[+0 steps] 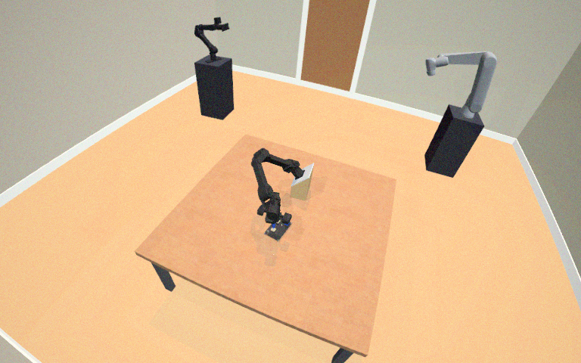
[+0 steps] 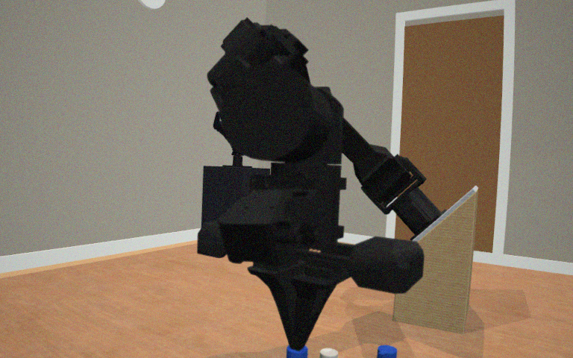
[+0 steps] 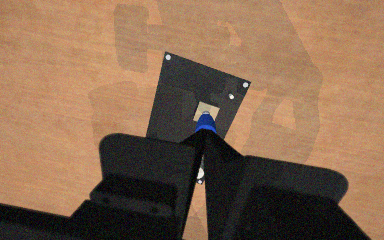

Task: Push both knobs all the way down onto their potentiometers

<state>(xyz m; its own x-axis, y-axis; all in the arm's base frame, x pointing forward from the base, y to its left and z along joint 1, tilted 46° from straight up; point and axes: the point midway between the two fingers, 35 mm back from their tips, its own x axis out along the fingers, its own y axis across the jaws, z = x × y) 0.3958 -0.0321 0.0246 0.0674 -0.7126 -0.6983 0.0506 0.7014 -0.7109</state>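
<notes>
The table (image 1: pixel 333 274) (image 2: pixel 105 312) (image 3: pixel 45 100) carries everything at work here. On it the arm (image 1: pixel 259 173) (image 2: pixel 270 110) reaches out from a slanted stand (image 1: pixel 301 190) (image 2: pixel 443 274), whose tilted top seems meant to lean the arm's base toward its work. The board (image 1: pixel 278 233) (image 3: pixel 170 105) lies below the gripper (image 1: pixel 280 220) (image 2: pixel 298 347) (image 3: pixel 205 134), raised on legs, by the task, so a push must be straight and measured or a potentiometer could break loose. The gripper's two fingers are together with nothing between them, pointing down as one blunt tip, presumably because this knob wants pressing rather than gripping. That tip appears to meet the top of one blue knob (image 2: pixel 297 353) (image 3: pixel 206 121), which stands over a pale square part (image 3: pixel 201 108). Whether it is fully down cannot be told. The other blue knob (image 2: pixel 386 350) stands apart, beyond a white cap (image 2: pixel 328 353) that rises between the two; the next move across should probably lift over it. The fingers hide much of the board's near end from the wrist view.
</notes>
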